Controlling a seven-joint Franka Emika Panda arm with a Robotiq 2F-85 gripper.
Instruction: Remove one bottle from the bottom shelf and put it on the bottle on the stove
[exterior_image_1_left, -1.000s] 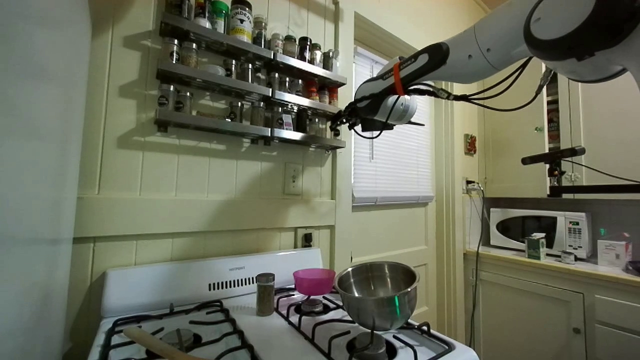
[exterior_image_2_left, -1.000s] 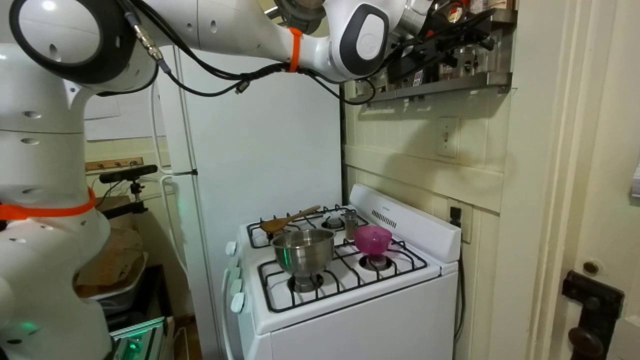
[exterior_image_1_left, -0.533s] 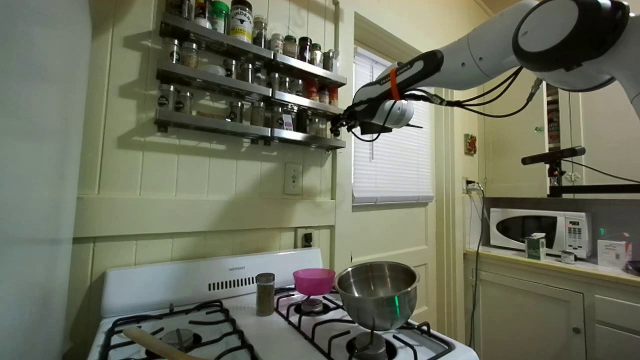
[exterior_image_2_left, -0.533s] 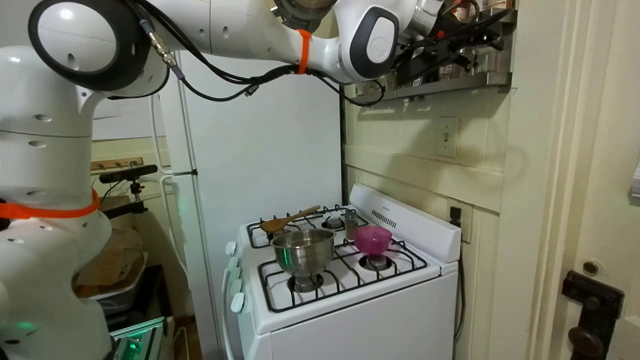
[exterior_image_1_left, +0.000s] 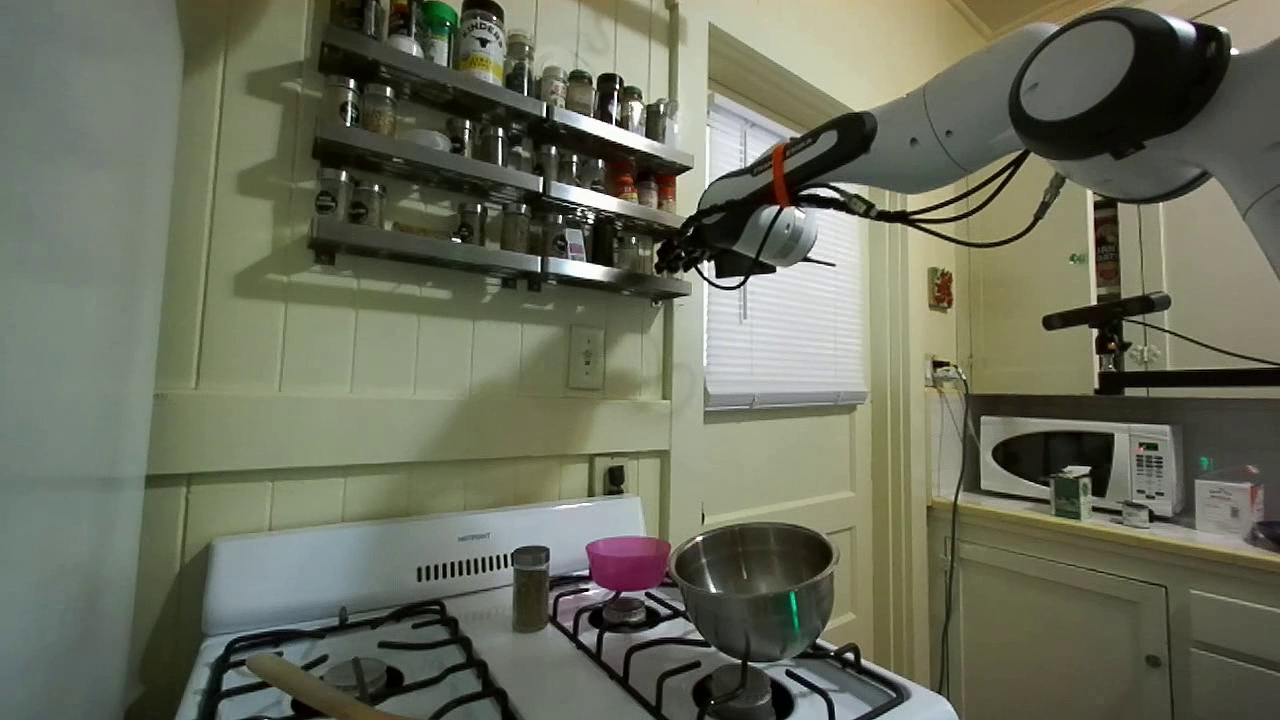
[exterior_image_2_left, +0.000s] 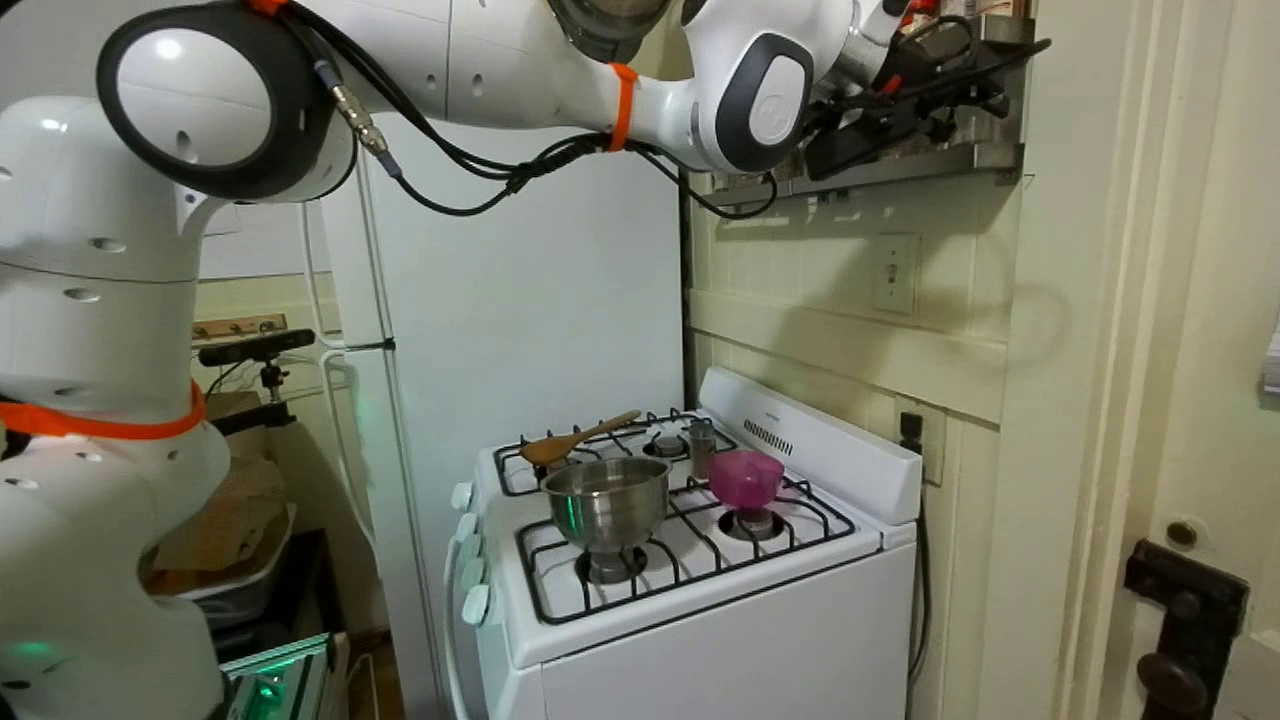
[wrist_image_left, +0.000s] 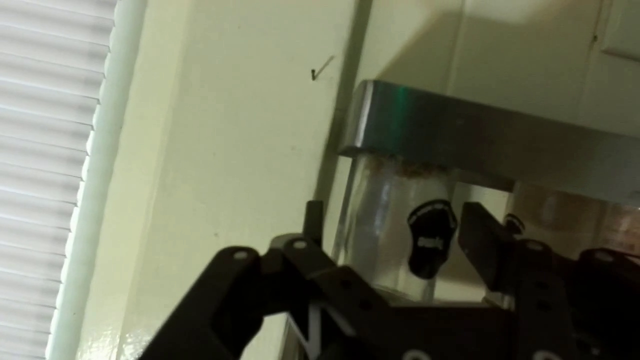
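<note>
Cream plank wall (exterior_image_1_left: 320, 345), black two-finger gripper (wrist_image_left: 393, 210) spread astride clear glass jar (wrist_image_left: 385, 230); yank straight out, silver metal rail (wrist_image_left: 475, 135) probably snags it.

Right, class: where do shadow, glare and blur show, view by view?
Wrist view: gripper fingers dark and soft-edged, the black label on the glass spice jar too blurred to read, a green glint on the bottom shelf's steel rail; both exterior views: a green streak on the steel mixing bowl, and soft shadow across the panelled wall.
</note>
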